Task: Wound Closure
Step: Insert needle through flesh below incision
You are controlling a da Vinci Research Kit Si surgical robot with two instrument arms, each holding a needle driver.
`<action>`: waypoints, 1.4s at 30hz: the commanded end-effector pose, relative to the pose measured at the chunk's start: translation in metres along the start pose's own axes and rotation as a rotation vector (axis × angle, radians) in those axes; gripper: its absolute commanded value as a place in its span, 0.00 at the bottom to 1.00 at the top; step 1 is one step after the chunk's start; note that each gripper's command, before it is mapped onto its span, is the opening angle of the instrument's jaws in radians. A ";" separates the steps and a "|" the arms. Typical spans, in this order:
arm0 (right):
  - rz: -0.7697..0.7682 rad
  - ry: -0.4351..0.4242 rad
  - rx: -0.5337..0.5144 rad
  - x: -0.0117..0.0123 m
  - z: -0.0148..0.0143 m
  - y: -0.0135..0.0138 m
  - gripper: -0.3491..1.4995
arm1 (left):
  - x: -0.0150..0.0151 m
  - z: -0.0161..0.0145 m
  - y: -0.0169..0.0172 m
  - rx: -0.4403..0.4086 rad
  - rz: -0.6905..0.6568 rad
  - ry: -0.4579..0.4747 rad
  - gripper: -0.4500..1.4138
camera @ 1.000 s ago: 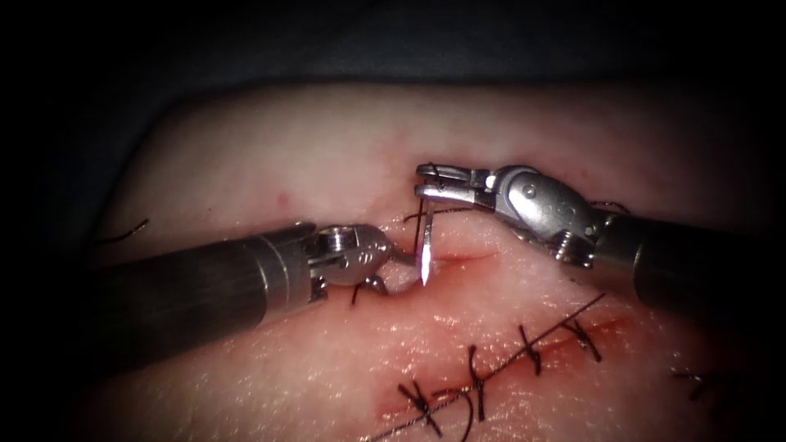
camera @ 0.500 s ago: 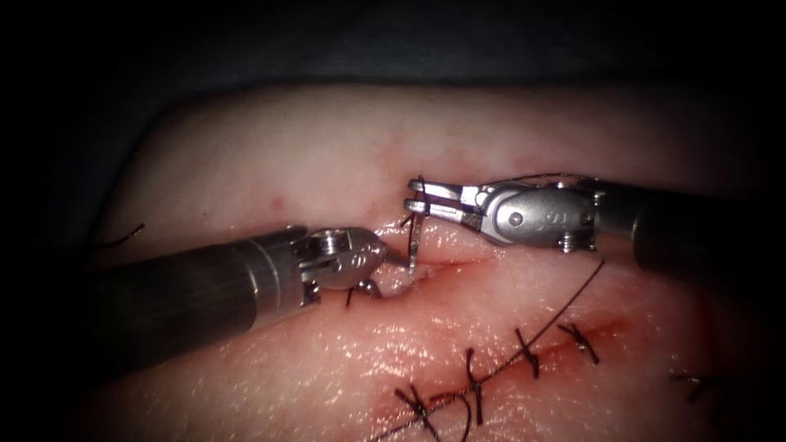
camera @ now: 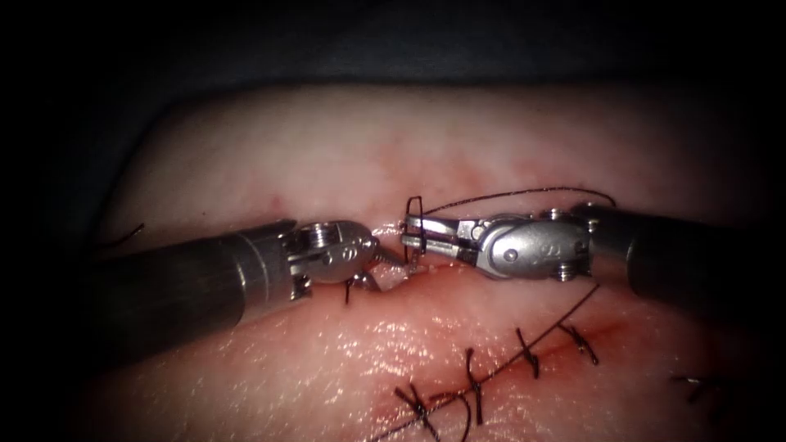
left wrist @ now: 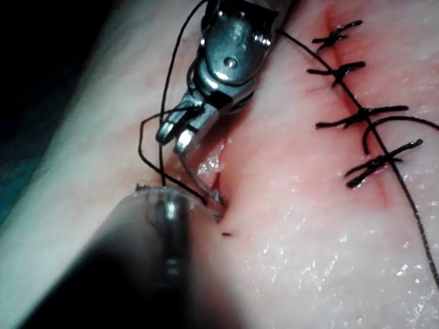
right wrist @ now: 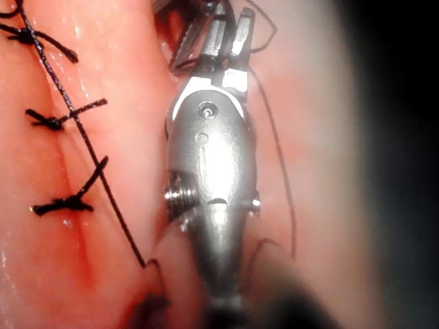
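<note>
In the endoscope view my right tool [camera: 412, 233] is shut on the curved needle [camera: 415, 250] near its tail. The needle points down, its tip buried in the tissue [camera: 327, 164] at the left end of the open cut [camera: 458, 267]. My left tool [camera: 383, 268] comes in from the left and is spread open against the tissue just left of the needle. Dark thread [camera: 508, 195] arcs from the needle's tail over the right tool. The left wrist view has the right tool's jaws [left wrist: 175, 133] on the needle [left wrist: 197, 181], which curves down into the tissue. The right wrist view looks along the right tool [right wrist: 230, 34].
A second cut [camera: 499, 364] in front of the tools is closed with several dark stitches, a long strand running along it. Those stitches [left wrist: 357, 116] lie beside the tools in the left wrist view too. A cut thread end [camera: 123, 236] lies at the far left. Red fluid wets the cut edges.
The right tool has dropped and rolled toward the left tool. The needle tip, bare above the cut before, has gone down into the tissue. The left tool has stayed put.
</note>
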 end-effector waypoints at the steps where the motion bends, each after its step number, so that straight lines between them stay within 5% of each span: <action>1: 0.008 0.002 0.001 -0.0005 0.0012 0.0000 0.00 | 0.0007 0.0001 -0.0006 0.012 0.000 0.007 0.36; 5: 0.019 -0.008 0.000 -0.0006 0.0016 0.0002 0.00 | 0.0020 -0.0027 -0.0002 0.126 -0.033 0.127 0.27; 10: 0.072 -0.042 -0.011 -0.0011 0.0018 0.0007 0.00 | 0.0043 -0.0089 0.0027 0.324 -0.016 0.278 0.29; 13: 0.099 -0.062 -0.017 -0.0015 0.0018 0.0009 0.00 | 0.0047 -0.0095 0.0043 0.356 -0.009 0.278 0.28; 19: 0.121 -0.113 0.018 -0.0018 0.0018 0.0018 0.00 | 0.0044 -0.0062 0.0075 0.413 0.003 0.242 0.24; 27: 0.275 -0.238 0.137 -0.0018 0.0027 0.0024 0.00 | 0.0040 0.0001 0.0096 0.375 0.043 0.198 0.20; 42: 0.497 -0.263 0.125 -0.0022 0.0026 0.0036 0.00 | 0.0027 0.0026 0.0097 0.341 0.039 0.158 0.17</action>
